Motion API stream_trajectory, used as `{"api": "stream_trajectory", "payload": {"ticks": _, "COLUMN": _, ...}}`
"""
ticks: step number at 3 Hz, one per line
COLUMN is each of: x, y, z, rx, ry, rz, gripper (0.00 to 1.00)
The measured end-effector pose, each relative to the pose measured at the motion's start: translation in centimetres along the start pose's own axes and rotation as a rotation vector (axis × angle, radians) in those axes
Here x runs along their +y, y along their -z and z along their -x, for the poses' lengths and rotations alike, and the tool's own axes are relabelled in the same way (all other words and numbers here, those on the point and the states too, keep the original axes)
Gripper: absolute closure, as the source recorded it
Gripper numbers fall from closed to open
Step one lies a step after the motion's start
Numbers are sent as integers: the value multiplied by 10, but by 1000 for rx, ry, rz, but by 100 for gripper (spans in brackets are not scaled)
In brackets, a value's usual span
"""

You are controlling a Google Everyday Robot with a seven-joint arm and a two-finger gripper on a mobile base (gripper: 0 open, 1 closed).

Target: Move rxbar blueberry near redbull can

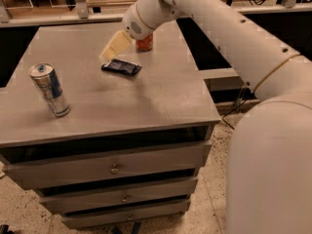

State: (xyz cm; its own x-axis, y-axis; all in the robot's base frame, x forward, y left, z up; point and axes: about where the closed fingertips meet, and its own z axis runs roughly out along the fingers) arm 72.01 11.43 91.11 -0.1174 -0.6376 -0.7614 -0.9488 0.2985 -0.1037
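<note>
The rxbar blueberry (122, 67), a flat dark navy bar, lies on the grey cabinet top (146, 101) a little behind its middle. The redbull can (49, 89), silver and blue, stands upright near the front left of the top, far from the bar. My gripper (113, 48) hangs just above the bar's left end, its cream fingers pointing down and to the left. It holds nothing that I can see. The white arm reaches in from the right.
A red-orange can (144, 43) stands just behind the bar, partly hidden by my wrist. The cabinet has three drawers (114, 168) below. Black cables (234, 111) lie on the speckled floor to the right. A railing runs behind the cabinet.
</note>
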Motion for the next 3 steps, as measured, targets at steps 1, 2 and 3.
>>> {"api": "stream_trajectory", "payload": {"ticks": 1, "x": 10, "y": -38, "z": -11, "rx": 36, "ry": -50, "rz": 55, "gripper": 0}}
{"api": "stream_trajectory", "payload": {"ticks": 2, "x": 21, "y": -60, "z": -20, "rx": 70, "ry": -76, "rz": 78, "gripper": 2}}
{"api": "stream_trajectory", "payload": {"ticks": 3, "x": 26, "y": -68, "z": -31, "rx": 113, "ry": -105, "rz": 69, "gripper": 24}}
